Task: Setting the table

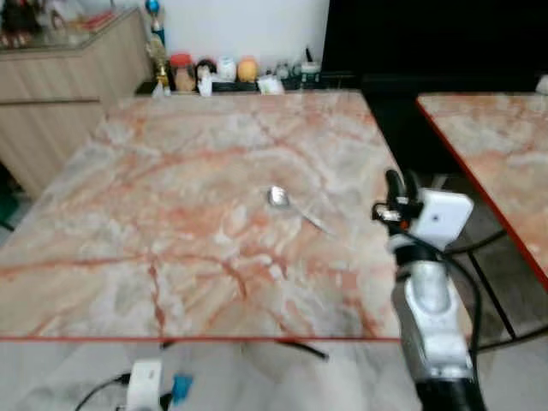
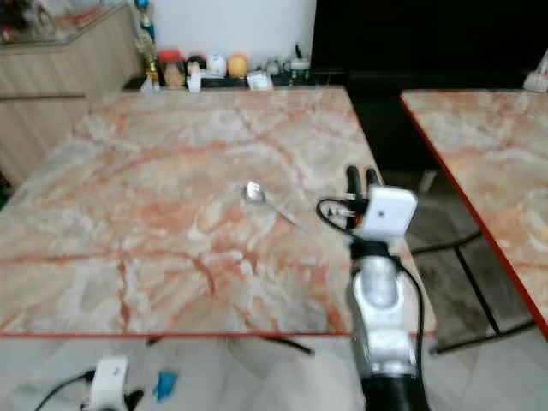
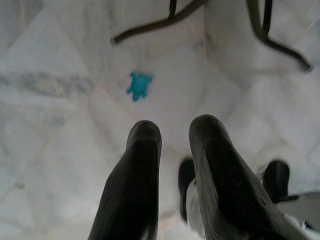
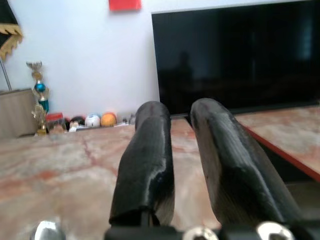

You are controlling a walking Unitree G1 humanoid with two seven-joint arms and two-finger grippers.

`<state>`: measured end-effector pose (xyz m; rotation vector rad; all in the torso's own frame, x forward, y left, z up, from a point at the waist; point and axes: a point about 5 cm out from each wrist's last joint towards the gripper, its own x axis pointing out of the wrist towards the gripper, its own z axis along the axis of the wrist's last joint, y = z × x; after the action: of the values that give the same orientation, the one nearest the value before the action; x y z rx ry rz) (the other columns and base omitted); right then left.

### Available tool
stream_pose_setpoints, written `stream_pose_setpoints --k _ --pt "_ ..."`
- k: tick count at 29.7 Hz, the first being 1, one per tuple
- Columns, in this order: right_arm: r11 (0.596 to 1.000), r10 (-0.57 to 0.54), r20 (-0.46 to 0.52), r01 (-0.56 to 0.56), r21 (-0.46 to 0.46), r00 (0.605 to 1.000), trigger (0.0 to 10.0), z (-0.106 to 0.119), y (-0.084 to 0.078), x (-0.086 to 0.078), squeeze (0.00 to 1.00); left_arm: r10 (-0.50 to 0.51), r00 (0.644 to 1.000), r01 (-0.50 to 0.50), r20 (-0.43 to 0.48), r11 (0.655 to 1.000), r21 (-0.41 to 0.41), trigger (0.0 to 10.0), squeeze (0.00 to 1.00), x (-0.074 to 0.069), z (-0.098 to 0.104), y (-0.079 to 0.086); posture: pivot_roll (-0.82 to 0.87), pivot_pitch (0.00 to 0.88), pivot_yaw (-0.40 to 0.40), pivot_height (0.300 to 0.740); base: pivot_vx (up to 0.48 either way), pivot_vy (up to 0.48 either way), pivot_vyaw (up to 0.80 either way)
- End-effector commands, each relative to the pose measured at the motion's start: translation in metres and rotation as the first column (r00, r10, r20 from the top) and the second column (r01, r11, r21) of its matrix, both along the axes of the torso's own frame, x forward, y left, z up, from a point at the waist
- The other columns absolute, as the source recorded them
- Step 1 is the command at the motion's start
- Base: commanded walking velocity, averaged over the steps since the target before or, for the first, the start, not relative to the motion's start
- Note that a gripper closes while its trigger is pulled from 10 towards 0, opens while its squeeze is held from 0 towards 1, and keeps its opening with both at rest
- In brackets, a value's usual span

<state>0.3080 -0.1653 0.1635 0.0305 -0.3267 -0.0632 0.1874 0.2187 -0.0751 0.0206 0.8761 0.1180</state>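
A metal spoon (image 1: 289,205) lies alone on the pink-veined marble table (image 1: 171,231), right of centre, bowl to the far left and handle toward the near right. My right gripper (image 1: 398,181) is raised over the table's right edge, a hand's width to the right of the spoon, pointing toward the far end. In the right wrist view its fingers (image 4: 150,150) stand close together with nothing between them, and the spoon's bowl (image 4: 46,231) peeks in at the corner. My left gripper (image 3: 175,131) hangs idle below the table's near edge, pointing at the floor, holding nothing.
A second marble table (image 1: 501,145) stands to the right across a narrow gap with dark metal legs (image 1: 501,291). Jars and small ornaments (image 1: 218,73) line the far edge. A wooden cabinet (image 1: 60,94) is at far left. A blue turtle-shaped object lies on the floor.
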Motion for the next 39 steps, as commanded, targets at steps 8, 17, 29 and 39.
stream_pose_setpoints --k 8,17,29,39 --pt "0.999 0.047 -0.005 -0.047 -0.002 0.999 10.0 0.001 0.011 0.002 0.00 0.011 1.000 -0.011 -0.001 1.000 0.023 10.0 0.00 -0.002 0.001 0.008 0.09 0.000 -0.006 0.740 0.299 0.000 0.00" --pt "0.993 0.113 -0.098 -0.116 -0.024 0.989 10.0 -0.013 0.012 0.007 0.00 0.013 1.000 -0.013 0.004 1.000 0.024 10.0 0.00 -0.001 0.001 0.007 0.09 0.000 -0.010 0.740 0.028 0.000 0.00" --pt "0.883 0.384 -0.303 -0.443 -0.156 0.872 10.0 -0.039 0.020 0.012 1.00 0.011 1.000 -0.011 0.011 1.000 0.021 10.0 0.00 0.003 0.002 0.005 0.09 0.000 -0.007 0.740 0.000 0.000 0.00" --pt "0.846 0.333 -0.484 -0.483 -0.225 0.809 10.0 -0.064 -0.003 0.030 1.00 0.016 1.000 -0.016 0.009 1.000 0.012 10.0 0.00 0.004 0.003 0.003 0.09 0.000 -0.010 0.740 0.000 0.000 0.00"
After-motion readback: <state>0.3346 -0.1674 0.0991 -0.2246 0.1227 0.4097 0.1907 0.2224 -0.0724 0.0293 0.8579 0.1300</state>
